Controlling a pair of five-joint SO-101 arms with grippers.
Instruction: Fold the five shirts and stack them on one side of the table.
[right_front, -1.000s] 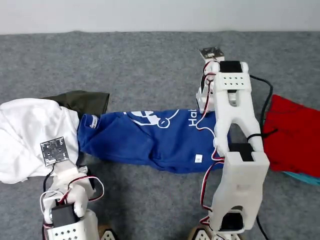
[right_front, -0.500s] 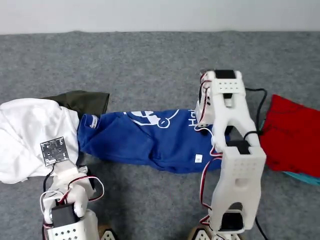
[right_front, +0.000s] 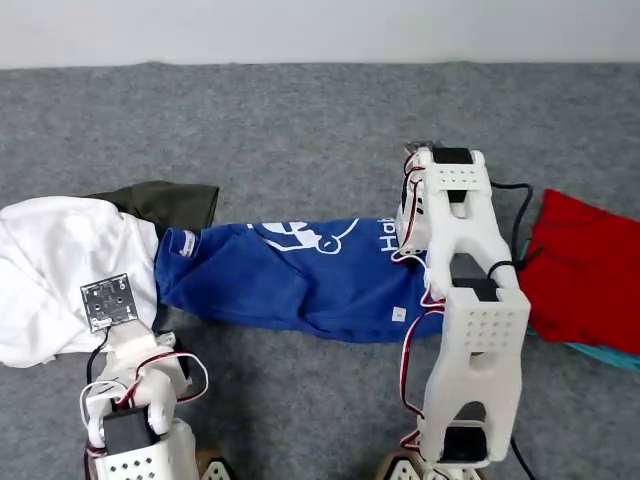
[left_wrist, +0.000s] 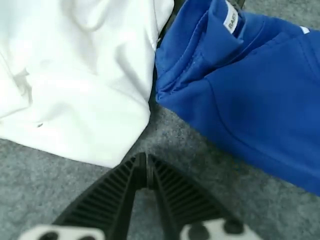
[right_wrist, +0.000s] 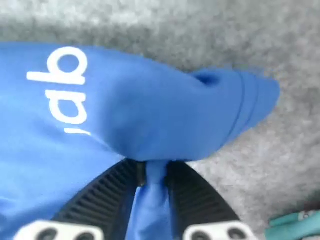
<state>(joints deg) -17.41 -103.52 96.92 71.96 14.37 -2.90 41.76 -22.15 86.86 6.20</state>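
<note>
A blue shirt (right_front: 300, 275) with white print lies in a long strip across the middle of the grey table. My right gripper (right_wrist: 155, 181) is shut on a fold of the blue shirt (right_wrist: 150, 115) near its right end, and the cloth bulges up over the fingers. The right arm (right_front: 455, 260) stands over that end. A white shirt (right_front: 55, 270) lies crumpled at the left, partly on top of a dark green shirt (right_front: 165, 203). My left gripper (left_wrist: 146, 172) is shut and holds nothing, low over bare carpet between the white shirt (left_wrist: 75, 80) and the blue shirt (left_wrist: 250, 100).
A red shirt (right_front: 585, 270) lies at the right edge, with a teal shirt (right_front: 605, 355) peeking out beneath it. The far strip of the grey carpet (right_front: 280, 130) is bare. The left arm's base (right_front: 130, 420) sits at the near left.
The right arm has pulled back toward the near side and lowered onto the blue shirt's right end, whose lower right edge has shifted a little. The left arm has not moved.
</note>
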